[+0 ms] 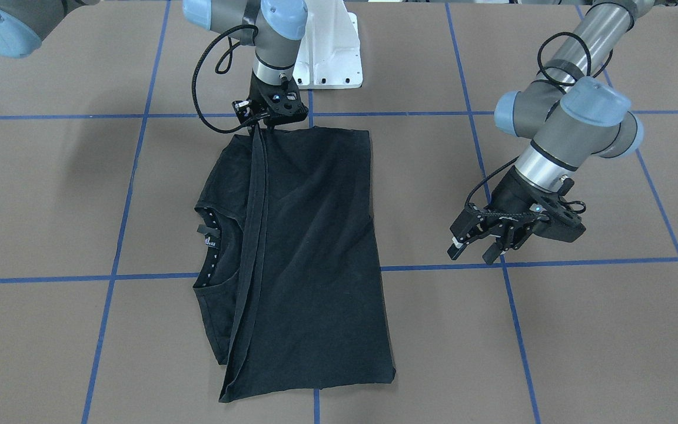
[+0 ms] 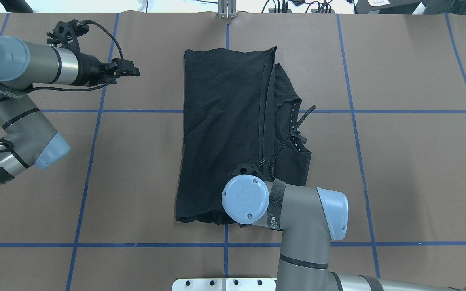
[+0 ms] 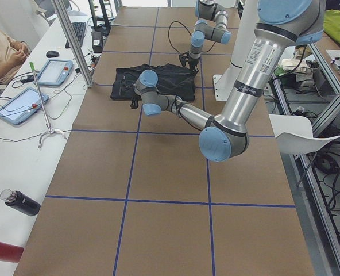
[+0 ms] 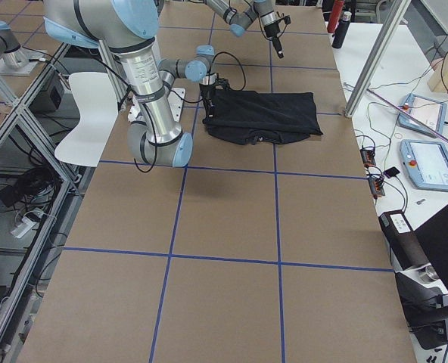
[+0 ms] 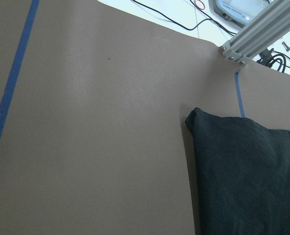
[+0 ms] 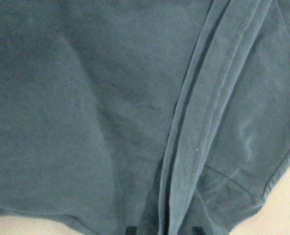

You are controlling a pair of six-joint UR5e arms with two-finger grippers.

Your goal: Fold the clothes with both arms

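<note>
T-shirt (image 1: 315, 235) beneath right gripper (image 1: 261, 125)

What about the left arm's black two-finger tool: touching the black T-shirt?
Apart. Overhead view shows bare brown table between the left tool and T-shirt.

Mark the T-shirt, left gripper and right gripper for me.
T-shirt (image 1: 315, 247): exterior front-facing view, middle of the folded top layer.
left gripper (image 1: 472, 253): exterior front-facing view, midway between its fingertips.
right gripper (image 1: 261, 125): exterior front-facing view, midway between its fingertips, at the T-shirt's robot-side edge.
</note>
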